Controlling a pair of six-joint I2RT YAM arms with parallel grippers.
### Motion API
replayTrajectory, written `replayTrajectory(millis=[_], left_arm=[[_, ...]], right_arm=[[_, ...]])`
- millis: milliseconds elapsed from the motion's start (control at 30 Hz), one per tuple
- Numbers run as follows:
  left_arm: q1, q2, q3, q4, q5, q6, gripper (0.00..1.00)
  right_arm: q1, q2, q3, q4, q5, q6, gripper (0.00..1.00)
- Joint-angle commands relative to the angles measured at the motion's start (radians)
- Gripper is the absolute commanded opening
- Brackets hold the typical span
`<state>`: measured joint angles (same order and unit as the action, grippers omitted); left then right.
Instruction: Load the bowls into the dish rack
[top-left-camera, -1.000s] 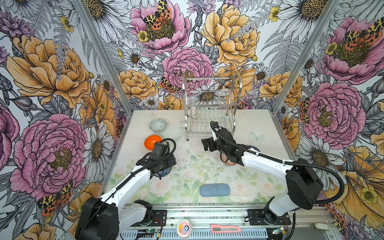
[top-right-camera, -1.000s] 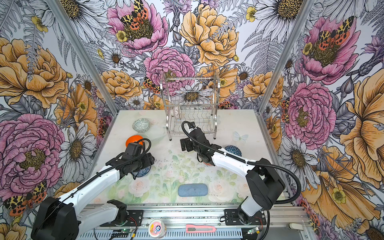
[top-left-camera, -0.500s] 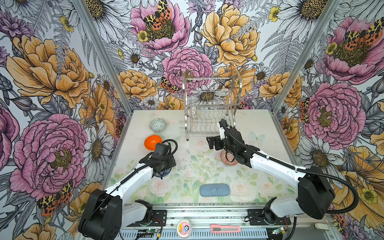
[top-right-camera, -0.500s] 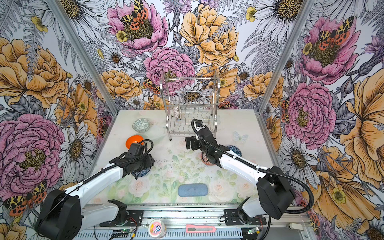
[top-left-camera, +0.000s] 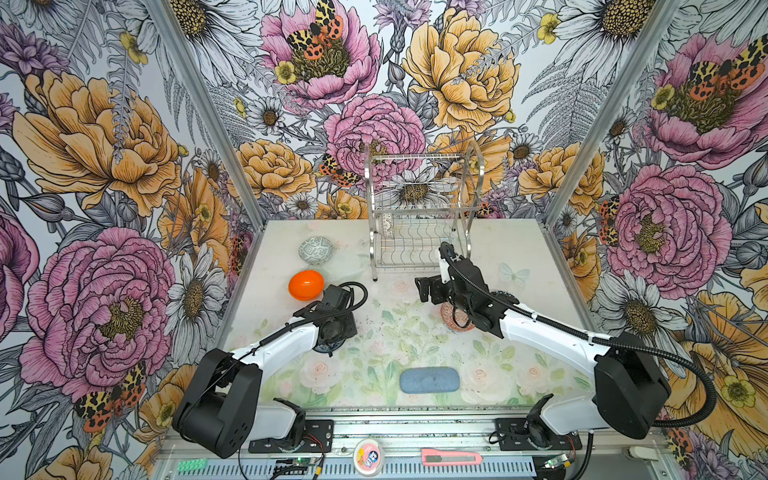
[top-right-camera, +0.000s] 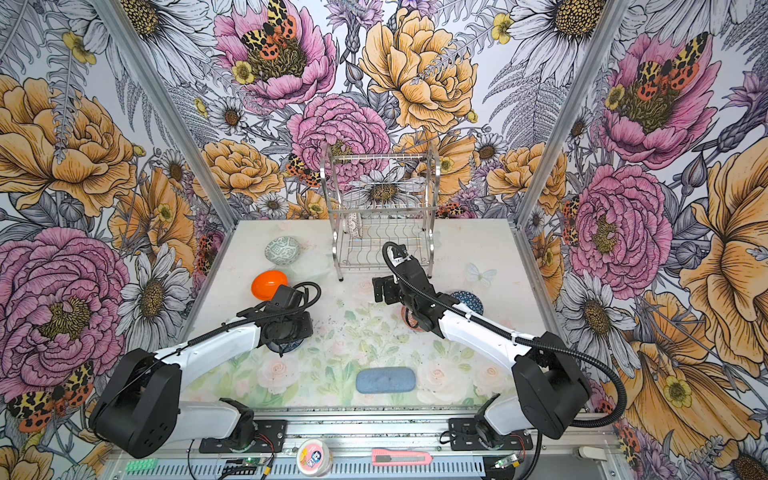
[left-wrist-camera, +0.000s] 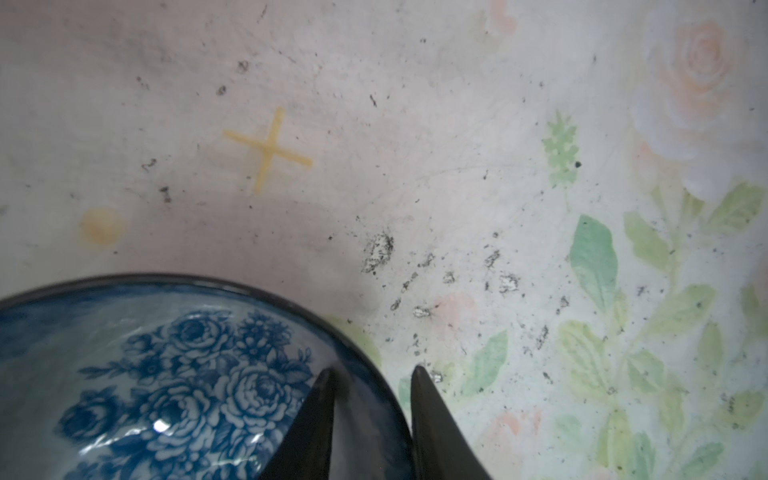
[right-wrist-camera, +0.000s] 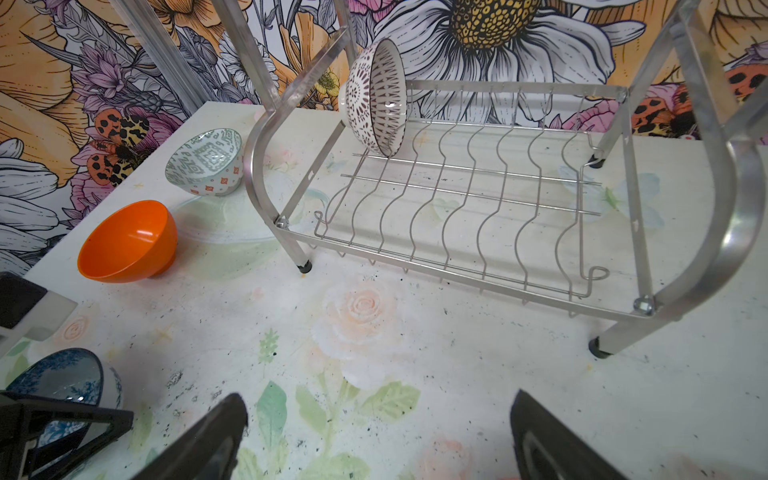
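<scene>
rack (top-left-camera: 419, 216) on four legs at the middle of the table's (top-left-camera: 498, 245) back edge. lattice bowl (right-wrist-camera: 376, 97) tilted on its edge in the lower tier, at the rack's back left corner.

grey-green bowl (top-left-camera: 316, 250) upright, just left of the rack, toward the back left corner of the table. orange bowl (top-left-camera: 306, 285) upright, near the left edge, in front of the grey-green bowl and apart from it.

blue floral bowl (left-wrist-camera: 166, 386) upright on the left half of the table, in front of the orange bowl, mostly hidden in both top views under the wrist of the left arm (top-left-camera: 286, 345). left jaws astride its rim, one inside the bowl and one outside, with only the wall between them. pressing on the wall or merely close to it: cannot tell.

right jaws wide apart, nothing between them, above bare table just in front of the rack. orange-white bowl (top-left-camera: 455, 320) right of the table's centre, largely covered by the right arm (top-left-camera: 540, 332). dark-blue bowl (top-right-camera: 467, 301) just beyond that arm toward the right edge, partly hidden.

pad (top-left-camera: 429, 379) flat near the middle of the front edge, well apart from all the bowls.
</scene>
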<state>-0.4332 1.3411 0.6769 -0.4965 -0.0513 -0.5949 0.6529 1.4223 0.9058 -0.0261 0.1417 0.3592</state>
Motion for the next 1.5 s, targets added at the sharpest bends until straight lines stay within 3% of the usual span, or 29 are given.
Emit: replayTrajectory(millis=[0,267,600,1133,1467], left_arm=[[-0.021,0.016,0.044,0.016,-0.017,0.001,0.29],[-0.096,0.090,0.141,0.021,-0.027,-0.008,0.15],[-0.201,0.286,0.334,0.024,-0.017,-0.006,0.08],[-0.328,0.616,0.637,0.025,0.020,-0.018,0.12],[-0.343,0.637,0.674,0.025,0.030,-0.023,0.18]], right_arm=[[-0.009,-0.040,-0.011,0.005,0.024,0.011,0.99],[-0.040,-0.069,-0.034,0.003,0.025,0.029,1.00],[-0.094,-0.140,-0.091,-0.002,0.018,0.044,0.99],[-0.165,-0.195,-0.155,-0.003,0.002,0.069,1.00],[-0.198,-0.217,-0.184,-0.003,-0.001,0.077,0.99]])
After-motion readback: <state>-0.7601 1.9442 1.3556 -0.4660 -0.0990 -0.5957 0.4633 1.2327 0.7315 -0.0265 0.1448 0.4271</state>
